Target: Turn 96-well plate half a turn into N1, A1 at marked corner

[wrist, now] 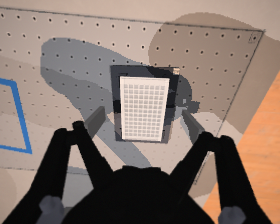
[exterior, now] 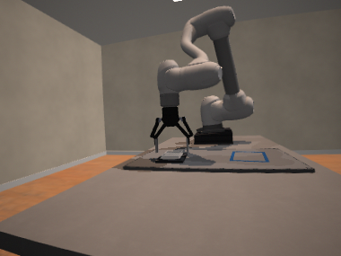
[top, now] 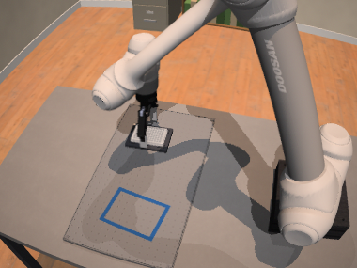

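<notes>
The white 96-well plate (wrist: 144, 108) lies flat inside the dark plate nest N1 (wrist: 143, 102) on the perforated deck. It also shows in the top view (top: 151, 135) and the exterior view (exterior: 172, 155). My gripper (wrist: 142, 114) is open wide right over the plate, one finger on each long side, clear of its edges. In the top view the gripper (top: 144, 123) stands upright above the nest; in the exterior view the gripper (exterior: 170, 147) has spread fingers that straddle the plate. A small mark (wrist: 176, 71) sits at one nest corner. I cannot make out the plate's cut corner.
The blue taped outline B1 (top: 134, 212) lies on the deck toward the front; it also shows at the left edge of the wrist view (wrist: 12, 117). The arm's base (top: 310, 203) stands at the right of the table. The deck's edge and the orange floor lie just beyond the nest.
</notes>
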### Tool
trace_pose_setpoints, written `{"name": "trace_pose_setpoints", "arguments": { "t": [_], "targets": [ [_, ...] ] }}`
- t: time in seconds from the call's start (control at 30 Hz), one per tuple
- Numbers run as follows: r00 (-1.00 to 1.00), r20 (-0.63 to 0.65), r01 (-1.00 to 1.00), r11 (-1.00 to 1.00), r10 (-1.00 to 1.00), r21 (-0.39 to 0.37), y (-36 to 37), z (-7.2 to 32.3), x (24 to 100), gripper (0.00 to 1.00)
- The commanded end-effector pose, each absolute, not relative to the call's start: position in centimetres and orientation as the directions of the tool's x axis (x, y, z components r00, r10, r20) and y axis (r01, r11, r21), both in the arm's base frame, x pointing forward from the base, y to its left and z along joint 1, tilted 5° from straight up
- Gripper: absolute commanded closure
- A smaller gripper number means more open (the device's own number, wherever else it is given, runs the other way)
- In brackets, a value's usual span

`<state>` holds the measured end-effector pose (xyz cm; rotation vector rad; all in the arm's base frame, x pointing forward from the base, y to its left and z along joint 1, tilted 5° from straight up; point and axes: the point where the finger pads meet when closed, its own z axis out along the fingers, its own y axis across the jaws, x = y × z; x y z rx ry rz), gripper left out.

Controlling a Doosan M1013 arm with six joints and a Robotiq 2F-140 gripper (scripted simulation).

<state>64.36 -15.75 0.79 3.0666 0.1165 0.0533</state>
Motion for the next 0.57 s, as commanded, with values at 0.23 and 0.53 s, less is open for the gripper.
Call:
{"name": "trace_pose_setpoints", "arguments": {
  "t": [0.23, 0.53],
  "targets": [
    [0.997, 0.032, 0.075, -0.995, 0.077, 0.073, -15.6, 2.7, 64.3, 0.0],
    [0.997, 0.032, 0.075, -0.995, 0.077, 0.073, -15.5, 4.2, 64.2, 0.0]
  ]
}}
